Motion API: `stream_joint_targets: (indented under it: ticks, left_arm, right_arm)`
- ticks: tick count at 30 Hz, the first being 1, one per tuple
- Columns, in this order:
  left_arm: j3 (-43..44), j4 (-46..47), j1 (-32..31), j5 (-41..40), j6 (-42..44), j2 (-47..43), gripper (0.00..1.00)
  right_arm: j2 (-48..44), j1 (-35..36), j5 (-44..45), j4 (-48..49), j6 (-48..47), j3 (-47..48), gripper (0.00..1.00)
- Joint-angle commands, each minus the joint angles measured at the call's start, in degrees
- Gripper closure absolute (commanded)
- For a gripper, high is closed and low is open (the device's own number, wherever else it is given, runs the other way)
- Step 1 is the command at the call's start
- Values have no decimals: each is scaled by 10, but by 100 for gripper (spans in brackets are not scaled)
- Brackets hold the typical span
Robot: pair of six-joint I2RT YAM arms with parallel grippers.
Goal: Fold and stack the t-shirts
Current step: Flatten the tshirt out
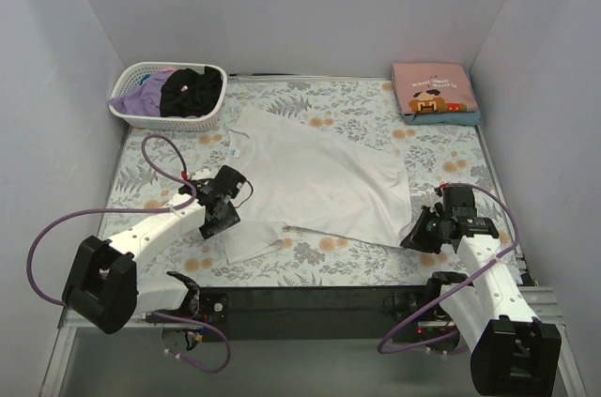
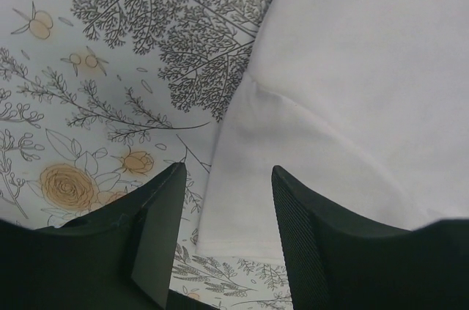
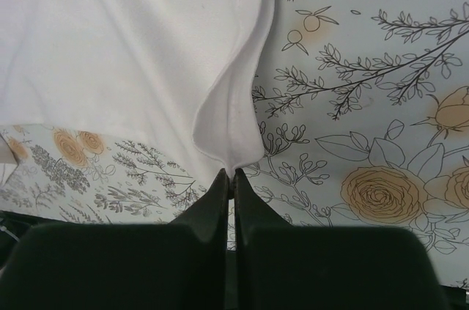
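Observation:
A white t-shirt (image 1: 315, 179) lies spread across the middle of the floral table cloth. My left gripper (image 1: 223, 212) is open and hovers over the shirt's near-left sleeve; in the left wrist view the sleeve hem (image 2: 242, 240) lies between the two fingers. My right gripper (image 1: 420, 231) is shut on the shirt's near-right hem corner (image 3: 233, 150), which is pinched up off the cloth. A folded pink t-shirt with a cartoon print (image 1: 433, 89) lies on a teal one at the far right. Black (image 1: 192, 92) and lavender (image 1: 139, 97) tees lie in the basket.
A white slotted basket (image 1: 208, 121) stands at the far left corner. Grey walls close in the left, back and right sides. Purple cables loop from both arms near the front edge. A black rail (image 1: 310, 301) runs along the near edge.

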Motion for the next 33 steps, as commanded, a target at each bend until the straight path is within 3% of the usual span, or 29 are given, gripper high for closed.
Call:
stream_joint_targets:
  ticks: [1, 18, 22, 26, 29, 33]
  left_arm:
    - [-14, -34, 3, -4, -62, 8, 52]
    - [-73, 3, 1, 105, -92, 34, 65]
    - [-72, -1, -1, 99, -99, 52, 78]
    - [-71, -1, -2, 91, -108, 48, 100]
    - [-54, -9, -1, 75, -111, 23, 100]
    - [72, -26, 5, 13, -77, 27, 100]
  right_arm:
    - [-7, -2, -11, 4, -3, 5, 99]
    - [1, -2, -15, 32, 2, 1, 99]
    - [6, -2, -15, 40, 3, 0, 99]
    - [5, -2, -5, 47, 2, 0, 99]
    - [10, -2, 7, 60, 2, 11, 99]
    - [50, -2, 25, 83, 1, 79, 99]
